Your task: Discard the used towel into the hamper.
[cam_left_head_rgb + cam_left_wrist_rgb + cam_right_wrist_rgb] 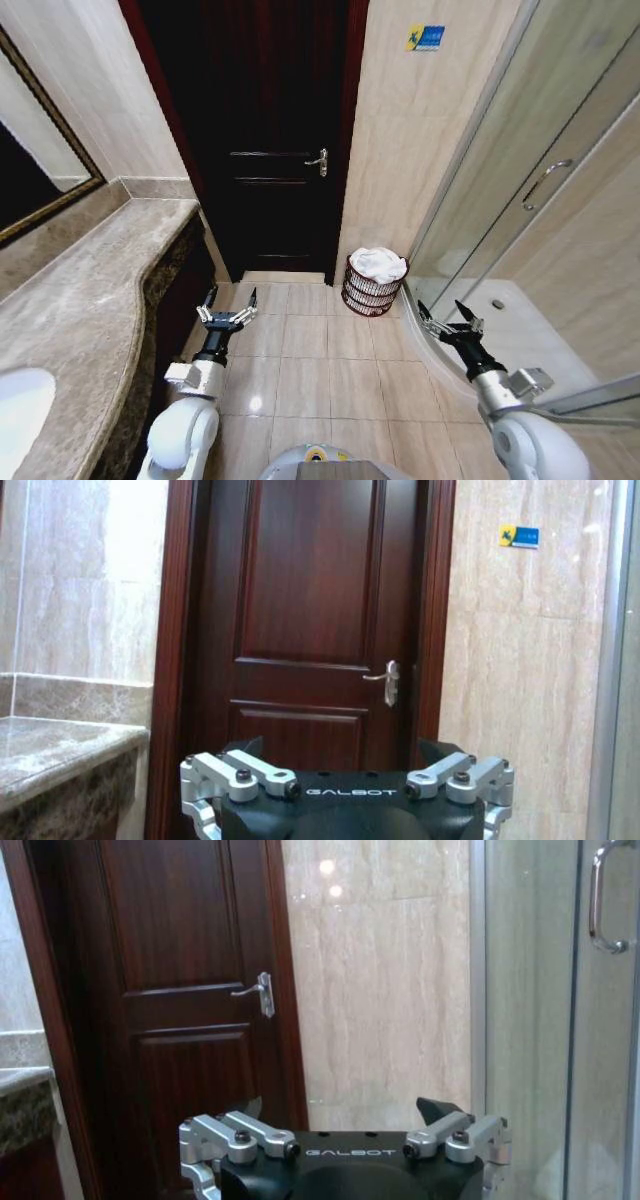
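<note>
The hamper (373, 292), a small round dark reddish-brown wire basket, stands on the tiled floor against the wall, between the door and the shower glass. A crumpled white towel (378, 263) lies inside it, heaped up to the rim. My left gripper (228, 306) hangs open and empty low beside the counter, well to the left of the hamper. My right gripper (447, 318) is open and empty too, a little right of the hamper and nearer to me. Both wrist views look level at the door, with the left gripper (345, 748) and right gripper (345, 1108) spread wide.
A dark wooden door (270, 150) with a lever handle (318, 160) is shut straight ahead. A marble counter (90, 290) with a sink (20, 400) and a mirror (30, 160) runs along the left. The glass shower enclosure (530, 200) bounds the right. Beige floor tiles (320, 370) lie between.
</note>
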Controlling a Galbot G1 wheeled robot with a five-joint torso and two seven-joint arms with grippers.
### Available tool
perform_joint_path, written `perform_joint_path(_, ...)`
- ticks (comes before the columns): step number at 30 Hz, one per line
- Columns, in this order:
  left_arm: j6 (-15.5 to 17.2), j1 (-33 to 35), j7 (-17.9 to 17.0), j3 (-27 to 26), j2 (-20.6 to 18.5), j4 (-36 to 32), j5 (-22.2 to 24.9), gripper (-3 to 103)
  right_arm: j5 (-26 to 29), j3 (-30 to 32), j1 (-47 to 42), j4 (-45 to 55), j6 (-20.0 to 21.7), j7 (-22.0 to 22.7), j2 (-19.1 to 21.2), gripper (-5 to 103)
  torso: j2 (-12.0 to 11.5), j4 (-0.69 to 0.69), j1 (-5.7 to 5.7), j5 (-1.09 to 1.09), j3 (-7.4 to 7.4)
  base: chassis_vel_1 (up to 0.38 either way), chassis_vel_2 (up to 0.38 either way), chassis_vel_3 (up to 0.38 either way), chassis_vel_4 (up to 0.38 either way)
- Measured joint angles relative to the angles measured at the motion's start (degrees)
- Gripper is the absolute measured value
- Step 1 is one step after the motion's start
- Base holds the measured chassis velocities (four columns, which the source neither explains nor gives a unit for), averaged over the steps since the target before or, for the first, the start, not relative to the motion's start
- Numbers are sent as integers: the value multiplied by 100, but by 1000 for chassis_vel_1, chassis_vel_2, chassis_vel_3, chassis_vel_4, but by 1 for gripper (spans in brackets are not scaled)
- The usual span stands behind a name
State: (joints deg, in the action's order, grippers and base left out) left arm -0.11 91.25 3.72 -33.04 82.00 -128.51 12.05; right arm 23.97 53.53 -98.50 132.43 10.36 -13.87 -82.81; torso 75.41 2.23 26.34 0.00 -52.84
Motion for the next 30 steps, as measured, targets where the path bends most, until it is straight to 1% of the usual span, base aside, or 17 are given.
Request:
perform_joint_path(7, 101, -5, -88, -4, -21, -74, -19, 100, -7, 29, -6, 23, 19, 70, 11, 100, 231, 0, 105, 0, -126, 0, 0, 0, 0)
perform_joint_path(9, 108, -5, -96, -4, -18, -76, -31, 100, -6, 32, -2, 25, 20, 76, 16, 100, 277, 0, 128, 0, -149, 0, 0, 0, 0)
perform_joint_path(12, 114, -6, -115, -4, -5, -75, -70, 100, -3, 34, 27, 27, 40, 89, 26, 100, 422, 0, 196, 0, -226, 0, 0, 0, 0)
perform_joint_path(13, 114, -6, -115, -4, -5, -75, -70, 100, -3, 34, 27, 27, 40, 89, 26, 100, 422, 0, 196, 0, -226, 0, 0, 0, 0)
perform_joint_path(18, 138, -2, -178, -7, 1, -60, -95, 100, -2, 24, 62, 11, 50, 92, 34, 100, 611, 0, 289, 0, -320, 0, 0, 0, 0)
perform_joint_path(20, 148, -3, -187, -7, 1, -60, -95, 100, -2, 23, 66, 10, 50, 92, 34, 100, 638, 0, 303, 0, -334, 0, 0, 0, 0)
perform_joint_path(22, 184, 0, -200, -5, -3, -60, -86, 100, -5, 16, 90, 0, 52, 92, 34, 100, 746, 0, 350, 0, -396, 0, 0, 0, 0)
perform_joint_path(24, 185, 1, -199, 1, -6, -56, -72, 100, -8, 16, 101, -10, 52, 92, 34, 100, 785, 0, 367, 0, -417, 0, 0, 0, 0)
perform_joint_path(25, 151, -7, -188, 15, -9, -25, -37, 100, -16, 16, 118, -32, 51, 92, 32, 100, 829, 0, 387, 0, -441, 0, 0, 0, 0)
perform_joint_path(26, -2, -34, -153, 40, -12, 67, 5, 100, -26, 22, 140, -72, 34, 89, 27, 100, 873, 0, 406, 0, -466, 0, 0, 0, 0)
perform_joint_path(27, -2, -34, -153, 40, -12, 67, 5, 100, -26, 22, 140, -72, 34, 89, 27, 100, 873, 0, 406, 0, -466, 0, 0, 0, 0)
perform_joint_path(29, -329, -100, -61, 51, 11, 283, -40, 100, -71, 25, 182, -209, -125, 21, 1, 100, 912, 0, 425, 0, -488, 0, 0, 0, 0)
perform_joint_path(30, -329, -100, -61, 51, 11, 283, -40, 100, -71, 25, 182, -209, -125, 21, 1, 100, 912, 0, 425, 0, -488, 0, 0, 0, 0)
